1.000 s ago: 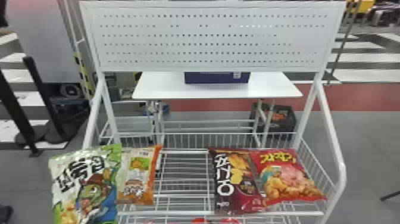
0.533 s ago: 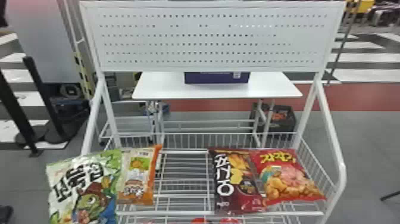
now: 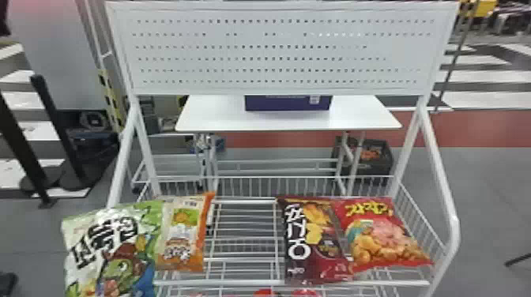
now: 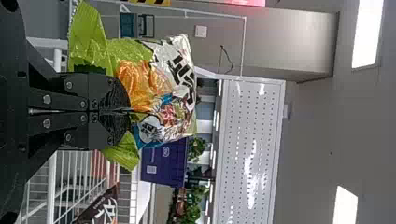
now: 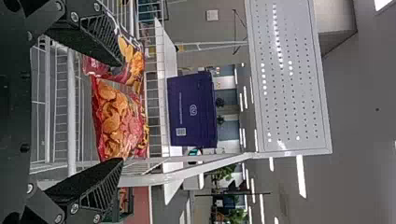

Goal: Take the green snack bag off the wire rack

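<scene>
One green bag (image 3: pixel 114 245), one orange-edged bag (image 3: pixel 181 233), one dark bag (image 3: pixel 304 249), one red bag (image 3: pixel 383 237): that's four! One wire rack (image 3: pixel 237 282), one white table (image 3: pixel 355 114), one purple box (image 3: pixel 284 103), one crate (image 3: pixel 381 170), two black posts (image 3: pixel 59 130)!

It looks like a workshop or lab hall with a shop-style display, though which exactly is unclear. Colourful plastic snack bags (image 3: pixel 379 233) lie on a white wire rack (image 3: pixel 439 170) with a perforated header panel (image 3: pixel 276 53). Around it are plain grey flooring (image 3: pixel 494 189), a red floor band (image 3: pixel 474 130), a yellow-and-black striped post (image 3: pixel 107 94) and bright rectangular ceiling lights (image 4: pixel 367 32).
</scene>
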Action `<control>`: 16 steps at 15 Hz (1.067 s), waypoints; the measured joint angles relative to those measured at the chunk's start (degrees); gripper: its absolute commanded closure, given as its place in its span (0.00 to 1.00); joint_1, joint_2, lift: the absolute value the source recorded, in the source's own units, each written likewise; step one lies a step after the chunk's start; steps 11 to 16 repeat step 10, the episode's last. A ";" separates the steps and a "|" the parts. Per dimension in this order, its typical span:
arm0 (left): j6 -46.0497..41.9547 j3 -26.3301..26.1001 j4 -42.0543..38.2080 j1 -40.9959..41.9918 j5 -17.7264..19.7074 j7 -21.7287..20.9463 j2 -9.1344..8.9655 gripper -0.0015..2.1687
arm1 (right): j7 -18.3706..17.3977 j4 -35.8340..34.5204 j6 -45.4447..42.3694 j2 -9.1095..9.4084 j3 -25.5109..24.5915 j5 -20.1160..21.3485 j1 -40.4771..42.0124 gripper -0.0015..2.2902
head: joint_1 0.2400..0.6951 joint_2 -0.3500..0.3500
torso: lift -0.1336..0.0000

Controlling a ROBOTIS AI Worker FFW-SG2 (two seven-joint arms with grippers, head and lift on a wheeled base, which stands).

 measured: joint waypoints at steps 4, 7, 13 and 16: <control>0.00 0.07 -0.07 0.00 0.08 0.00 -0.05 0.58 | 0.00 -0.29 -0.05 -0.08 -0.07 -0.05 0.29 0.08 | 0.57 0.50 | 1.00; 0.00 0.09 -0.05 0.00 0.09 0.00 -0.10 0.58 | 0.00 -0.35 -0.09 -0.09 -0.05 -0.02 0.31 0.08 | 0.57 0.50 | 1.00; 0.00 0.22 0.01 -0.01 0.09 0.00 -0.18 0.58 | 0.00 -0.35 -0.22 -0.06 -0.04 -0.02 0.33 0.08 | 0.57 0.50 | 1.00; 0.00 0.22 0.01 -0.01 0.09 0.00 -0.18 0.58 | 0.00 -0.35 -0.22 -0.06 -0.04 -0.02 0.33 0.08 | 0.57 0.50 | 1.00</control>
